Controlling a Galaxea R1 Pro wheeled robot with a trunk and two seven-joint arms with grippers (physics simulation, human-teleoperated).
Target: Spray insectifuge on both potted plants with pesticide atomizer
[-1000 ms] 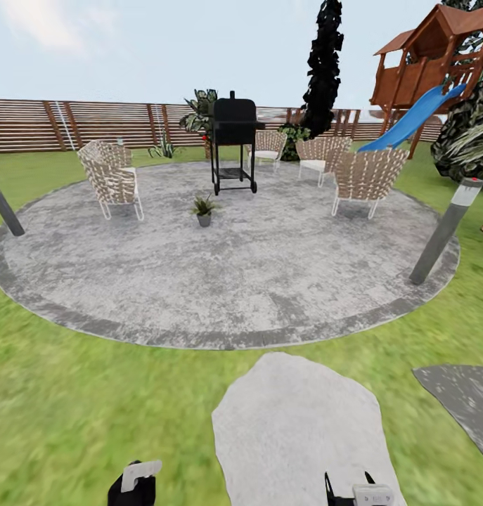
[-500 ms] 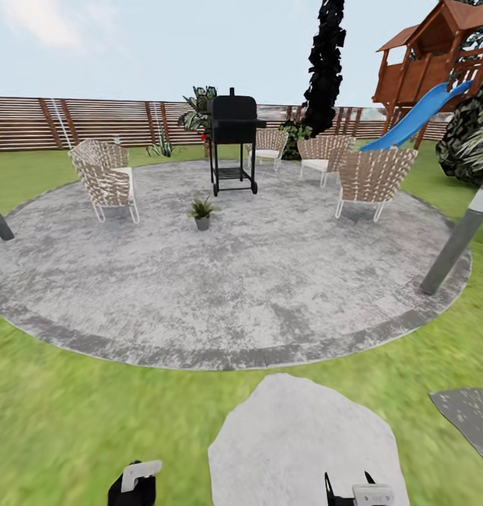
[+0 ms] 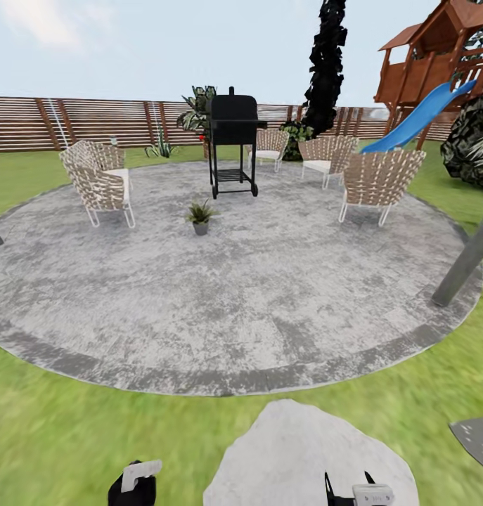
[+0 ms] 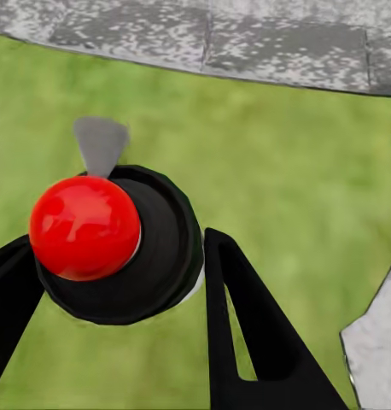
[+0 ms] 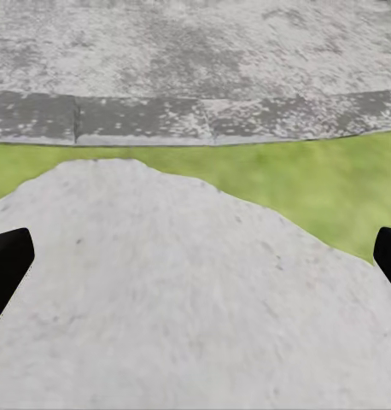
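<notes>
Garden lawn (image 3: pixel 51 436) with round stone patio (image 3: pixel 227 281) bearing grill (image 3: pixel 233 144), wicker chairs (image 3: pixel 95 184), one small potted plant (image 3: pixel 200 217) near centre; stepping stone (image 5: pixel 161 290) beneath wide-open right end effector (image 5: pixel 195 256); left end effector (image 4: pixel 119 325) holding black, red-topped atomizer.

Black tapered fingers (image 4: pixel 247 333), red ball, white wrist plates (image 3: pixel 140 474)

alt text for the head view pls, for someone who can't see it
A round grey stone patio on a green lawn holds a black grill, wicker chairs and a small potted plant. A brown slatted fence and a blue slide stand behind.
</notes>
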